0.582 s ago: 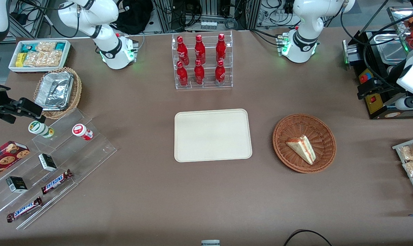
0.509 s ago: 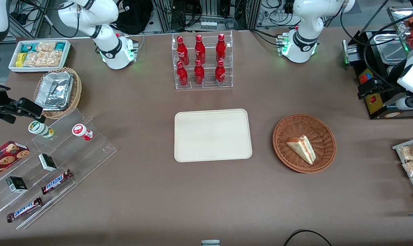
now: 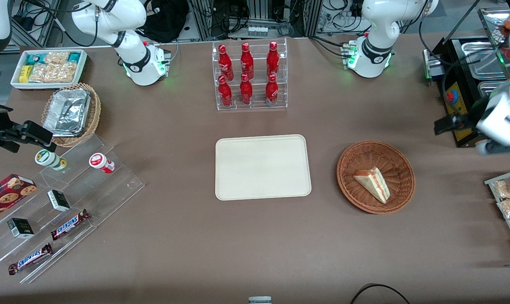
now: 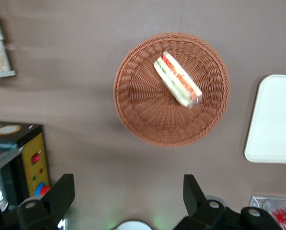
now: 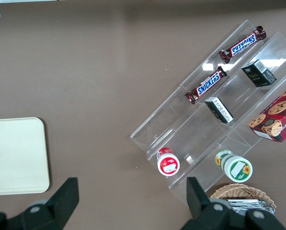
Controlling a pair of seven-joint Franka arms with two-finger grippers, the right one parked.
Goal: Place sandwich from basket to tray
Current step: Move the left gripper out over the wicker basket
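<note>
One sandwich (image 3: 373, 184) lies in the round brown basket (image 3: 357, 160), right of the worktop's (image 3: 255, 245) middle, well in from the edge, and the cream tray (image 3: 263, 166) beside it has nothing on it. The tool (image 4: 128, 196) has only just begun to move, mostly downward, and now hangs high, off to the basket's back right, with its fingers (image 4: 61, 191) spread wide and holding nothing, so I think the reach down has only started. Red bottles (image 3: 246, 71) stand in a clear rack near the worktop's back edge.
</note>
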